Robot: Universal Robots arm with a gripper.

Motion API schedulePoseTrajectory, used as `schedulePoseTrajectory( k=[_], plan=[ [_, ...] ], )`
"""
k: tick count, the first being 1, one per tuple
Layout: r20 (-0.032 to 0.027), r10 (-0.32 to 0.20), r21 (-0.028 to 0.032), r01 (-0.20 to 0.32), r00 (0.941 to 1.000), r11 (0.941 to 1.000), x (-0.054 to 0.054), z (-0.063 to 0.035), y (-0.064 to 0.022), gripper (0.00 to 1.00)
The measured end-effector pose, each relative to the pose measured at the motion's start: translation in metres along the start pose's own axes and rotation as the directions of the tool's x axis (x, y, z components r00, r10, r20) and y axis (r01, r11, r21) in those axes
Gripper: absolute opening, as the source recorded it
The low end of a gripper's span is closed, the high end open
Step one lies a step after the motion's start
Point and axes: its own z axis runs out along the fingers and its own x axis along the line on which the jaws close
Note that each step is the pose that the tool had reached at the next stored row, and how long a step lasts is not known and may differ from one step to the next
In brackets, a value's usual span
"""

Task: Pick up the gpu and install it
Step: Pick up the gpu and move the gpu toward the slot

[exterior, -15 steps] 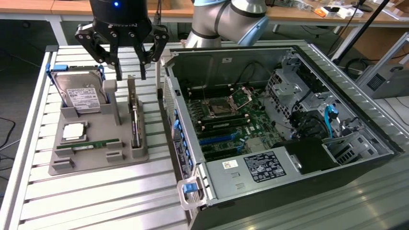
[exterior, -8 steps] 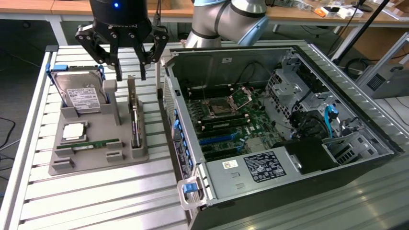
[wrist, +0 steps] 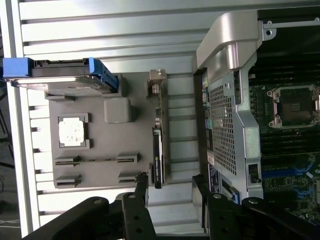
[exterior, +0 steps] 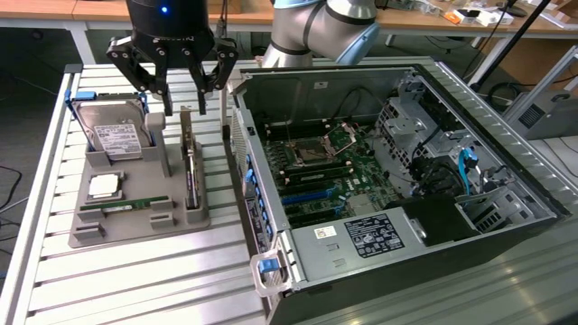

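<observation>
The gpu (exterior: 189, 166) stands on its edge in a slot along the right side of a grey holder tray (exterior: 135, 227), on the slatted table beside the open computer case (exterior: 380, 169). In the wrist view the gpu (wrist: 158, 137) appears edge-on as a thin dark strip with a metal bracket at one end. My black gripper (exterior: 183, 100) hangs open well above the card, not touching it. In the wrist view the gripper (wrist: 170, 187) has its two fingers either side of the card's line, with nothing between them.
The tray also holds a silver hard drive (exterior: 113, 132) in a blue carrier, a CPU (exterior: 104, 184) and a green RAM stick (exterior: 126, 203). The case lies on its side with the motherboard (exterior: 325, 176) exposed; its wall (wrist: 225, 100) stands close beside the card.
</observation>
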Motion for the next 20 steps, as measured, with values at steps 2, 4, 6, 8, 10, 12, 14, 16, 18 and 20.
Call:
schedulePoseTrajectory(
  k=[2, 4, 6, 8, 10, 12, 14, 16, 18, 20],
  plan=[
    [-0.0001, 0.000, 0.0000, 0.000, 1.0000, 1.0000, 0.0002, 0.0005, -0.0001, 0.48],
    [0.0000, 0.000, 0.0000, 0.000, 1.0000, 1.0000, 0.0004, 0.0010, -0.0001, 0.48],
    [0.0000, 0.000, 0.0000, 0.000, 1.0000, 1.0000, 0.0004, 0.0016, -0.0002, 0.48],
    [0.0000, 0.000, 0.0000, 0.000, 1.0000, 1.0000, 0.0004, 0.0024, -0.0002, 0.48],
    [0.0000, 0.000, -0.0001, 0.000, 1.0000, 1.0000, 0.0005, 0.0034, -0.0002, 0.48],
    [0.0000, 0.000, -0.0001, 0.000, 1.0000, 1.0000, 0.0005, 0.0039, -0.0003, 0.48],
    [0.0000, 0.000, -0.0001, 0.000, 1.0000, 1.0000, 0.0005, 0.0046, -0.0003, 0.48],
    [0.0000, 0.000, -0.0001, 0.000, 1.0000, 1.0000, 0.0005, 0.0052, -0.0003, 0.48],
    [0.0000, 0.000, -0.0002, 0.000, 1.0000, 1.0000, 0.0005, 0.0058, -0.0003, 0.48],
    [-0.0001, 0.000, -0.0007, 0.000, 1.0000, 1.0000, 0.0005, 0.0081, -0.0005, 0.48]
  ],
)
